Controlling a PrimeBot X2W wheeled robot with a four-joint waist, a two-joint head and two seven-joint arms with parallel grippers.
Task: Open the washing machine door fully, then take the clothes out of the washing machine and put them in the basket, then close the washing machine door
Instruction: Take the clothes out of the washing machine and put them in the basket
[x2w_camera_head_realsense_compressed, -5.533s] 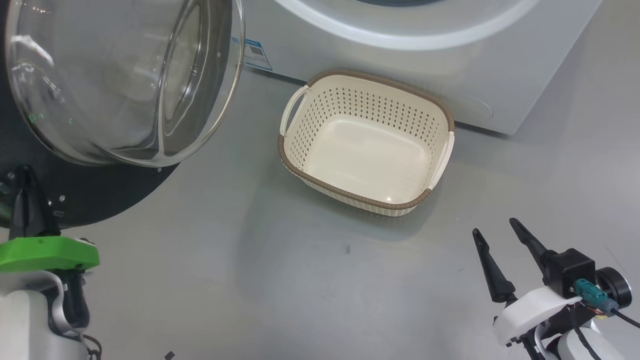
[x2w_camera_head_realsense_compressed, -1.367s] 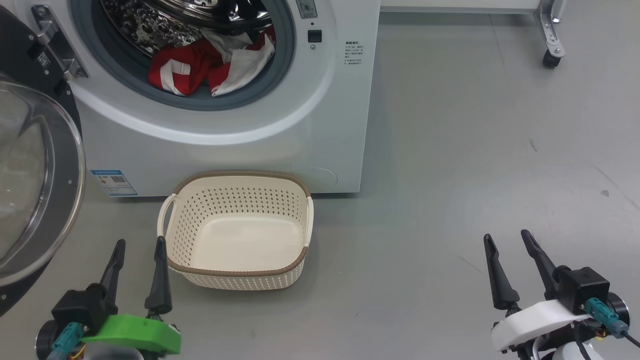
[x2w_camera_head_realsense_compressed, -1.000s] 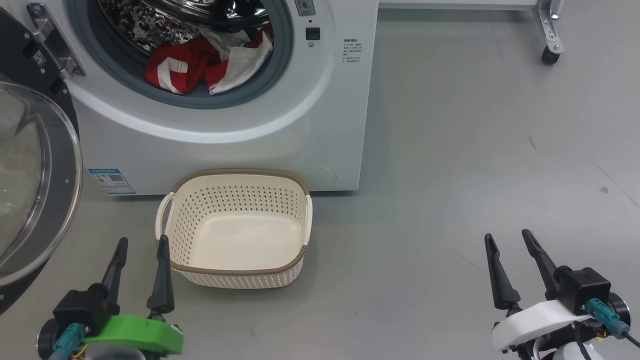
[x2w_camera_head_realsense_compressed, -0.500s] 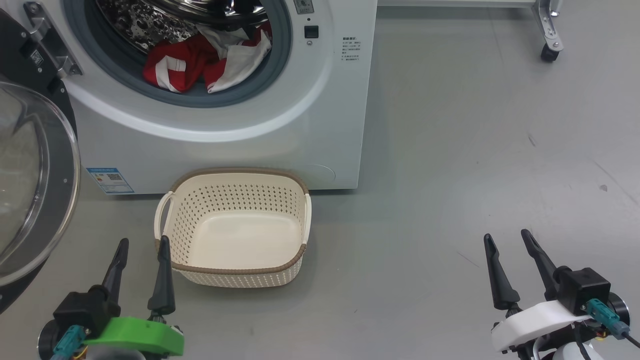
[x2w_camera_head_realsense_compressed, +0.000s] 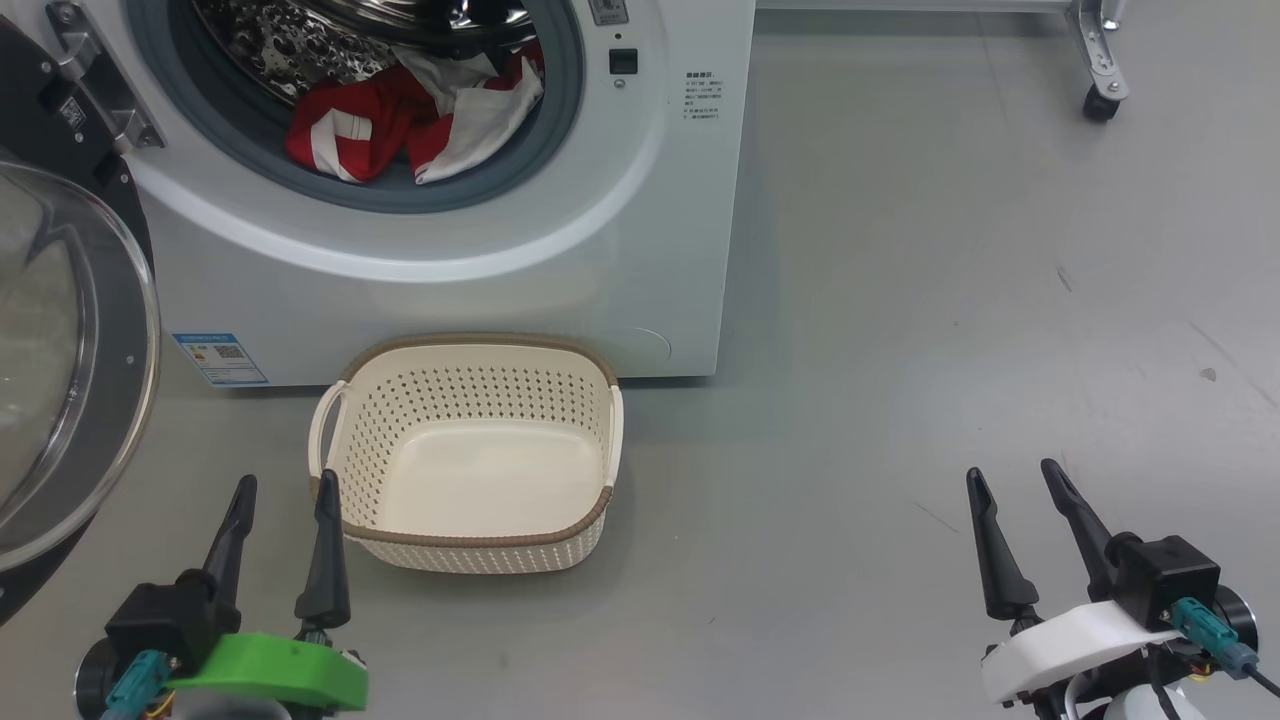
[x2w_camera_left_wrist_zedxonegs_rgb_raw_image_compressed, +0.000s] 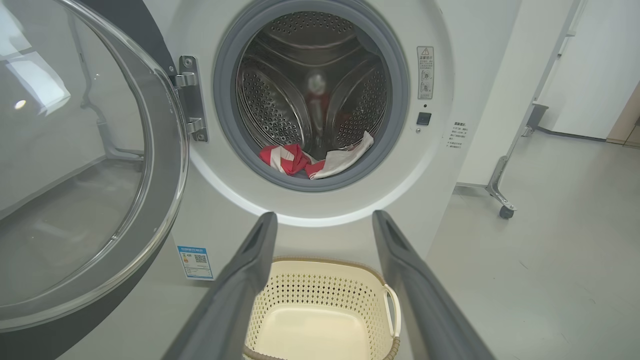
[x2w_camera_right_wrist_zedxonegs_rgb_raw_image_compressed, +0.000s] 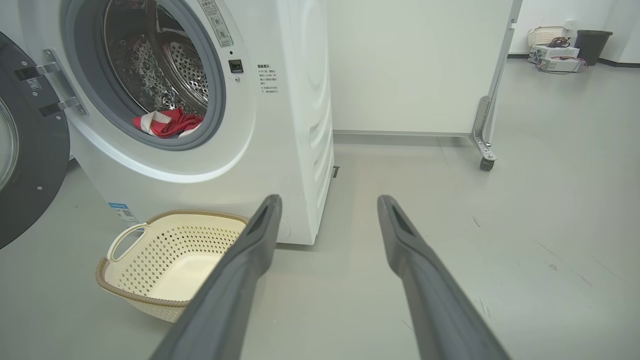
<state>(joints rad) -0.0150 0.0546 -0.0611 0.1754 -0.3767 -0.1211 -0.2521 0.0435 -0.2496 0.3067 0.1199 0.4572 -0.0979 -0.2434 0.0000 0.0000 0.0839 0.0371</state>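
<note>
The white washing machine (x2w_camera_head_realsense_compressed: 450, 280) stands at the upper left, and its round black washing machine door (x2w_camera_head_realsense_compressed: 70, 360) with the glass bowl is swung wide open to the left. Red and white clothes (x2w_camera_head_realsense_compressed: 410, 125) lie at the front of the steel drum, behind the grey rubber rim. On the floor against the machine's front sits the cream basket (x2w_camera_head_realsense_compressed: 465, 455), with nothing in it. My left gripper (x2w_camera_head_realsense_compressed: 285, 485) is open just left of the basket's near corner. My right gripper (x2w_camera_head_realsense_compressed: 1010, 475) is open over bare floor far to the right. The left wrist view looks along the fingers at the clothes (x2w_camera_left_wrist_zedxonegs_rgb_raw_image_compressed: 315, 160) and the basket (x2w_camera_left_wrist_zedxonegs_rgb_raw_image_compressed: 320, 315).
Grey floor spreads to the right of the machine. A white wheeled panel with a caster (x2w_camera_head_realsense_compressed: 1098, 105) stands at the upper right. The open door (x2w_camera_left_wrist_zedxonegs_rgb_raw_image_compressed: 85, 175) takes up the space at the left. A small basket and a bin (x2w_camera_right_wrist_zedxonegs_rgb_raw_image_compressed: 592, 45) stand far off in the right wrist view.
Long before, the head view looked down at the basket and door; it has since swung up to show the drum. Over the last second it drifted slightly; both grippers stay open and still.
</note>
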